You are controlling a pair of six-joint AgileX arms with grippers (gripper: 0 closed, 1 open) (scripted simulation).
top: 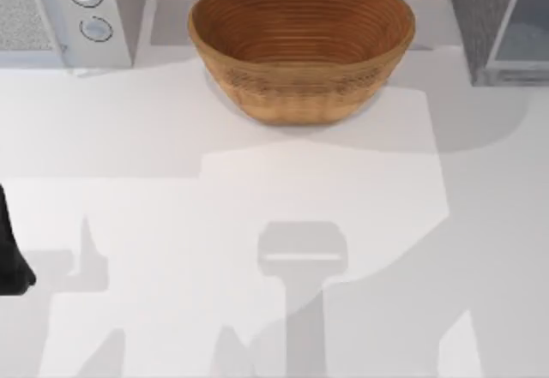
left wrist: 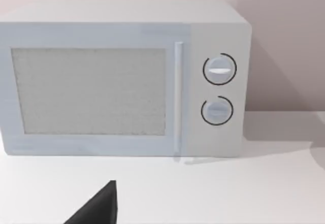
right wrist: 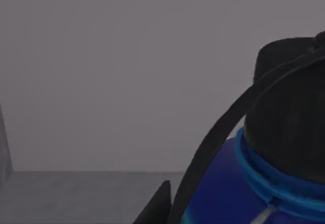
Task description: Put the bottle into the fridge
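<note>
The bottle (right wrist: 254, 183) looms very close in the right wrist view: black round cap, dark blue shoulder with a turquoise ring, and a black strap curving down its side. My right gripper (right wrist: 203, 219) is shut on it, and one dark fingertip (right wrist: 157, 206) lies against the strap. Behind the bottle are a dim grey wall and floor. The fridge (top: 480, 18) is a grey speckled box at the table's far right corner, with a pale bluish door panel (top: 523, 44). My left arm (top: 10, 262) sits parked at the left edge.
A large woven brown basket (top: 300, 48) stands at the back middle. A light-grey appliance with two round dials (top: 94, 9) sits at the back left and faces the left wrist camera (left wrist: 122, 82). The white tabletop (top: 274, 224) stretches across the front.
</note>
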